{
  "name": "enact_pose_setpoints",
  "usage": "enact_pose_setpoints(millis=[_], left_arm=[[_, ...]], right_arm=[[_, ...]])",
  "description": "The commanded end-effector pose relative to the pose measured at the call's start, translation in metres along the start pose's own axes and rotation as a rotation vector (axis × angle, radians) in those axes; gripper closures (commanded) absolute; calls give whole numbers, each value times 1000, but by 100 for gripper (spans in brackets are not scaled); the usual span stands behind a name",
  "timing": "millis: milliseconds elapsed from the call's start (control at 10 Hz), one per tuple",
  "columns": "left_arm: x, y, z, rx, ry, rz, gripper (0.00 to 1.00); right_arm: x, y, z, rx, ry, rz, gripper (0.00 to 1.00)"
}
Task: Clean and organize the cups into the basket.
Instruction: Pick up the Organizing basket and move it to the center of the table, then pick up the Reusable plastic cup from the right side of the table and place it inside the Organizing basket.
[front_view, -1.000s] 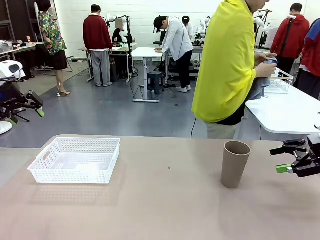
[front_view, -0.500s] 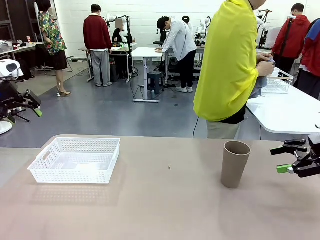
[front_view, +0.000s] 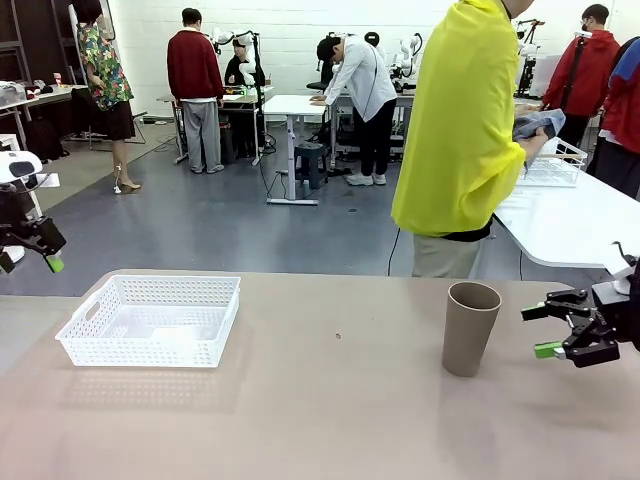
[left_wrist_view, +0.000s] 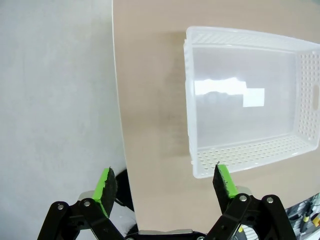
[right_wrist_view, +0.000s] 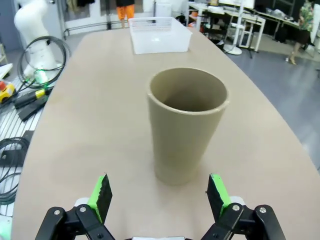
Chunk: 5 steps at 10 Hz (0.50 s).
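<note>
Now closer | right tool (front_view: 535, 331) wide-jawed, beside upright tan cup (front_view: 470, 328)

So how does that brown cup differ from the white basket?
The cup is tall, round, tan-brown and smooth-walled; the basket is low, rectangular, white and perforated. The cup stands by the right gripper, the basket toward the table's left side. Both sit open side up on the table.
</note>
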<state>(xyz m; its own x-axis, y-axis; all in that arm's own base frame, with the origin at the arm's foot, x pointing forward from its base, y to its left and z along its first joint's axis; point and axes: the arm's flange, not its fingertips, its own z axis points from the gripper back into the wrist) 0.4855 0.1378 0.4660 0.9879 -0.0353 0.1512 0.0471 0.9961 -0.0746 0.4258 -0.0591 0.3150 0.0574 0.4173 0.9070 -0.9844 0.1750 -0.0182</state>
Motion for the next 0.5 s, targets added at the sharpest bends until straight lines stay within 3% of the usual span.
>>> enact_pose_setpoints(millis=[0, 200, 400], left_arm=[[-3, 3, -7, 32, -76, -37, 0], [-8, 1, -17, 50, -102, -70, 0], [-11, 0, -22, 63, -109, -85, 0]], right_arm=[[-9, -19, -16, -65, -41, -11, 0], [-13, -28, -29, -116, -77, -94, 0], [-14, -27, -43, -40, -79, -99, 0]])
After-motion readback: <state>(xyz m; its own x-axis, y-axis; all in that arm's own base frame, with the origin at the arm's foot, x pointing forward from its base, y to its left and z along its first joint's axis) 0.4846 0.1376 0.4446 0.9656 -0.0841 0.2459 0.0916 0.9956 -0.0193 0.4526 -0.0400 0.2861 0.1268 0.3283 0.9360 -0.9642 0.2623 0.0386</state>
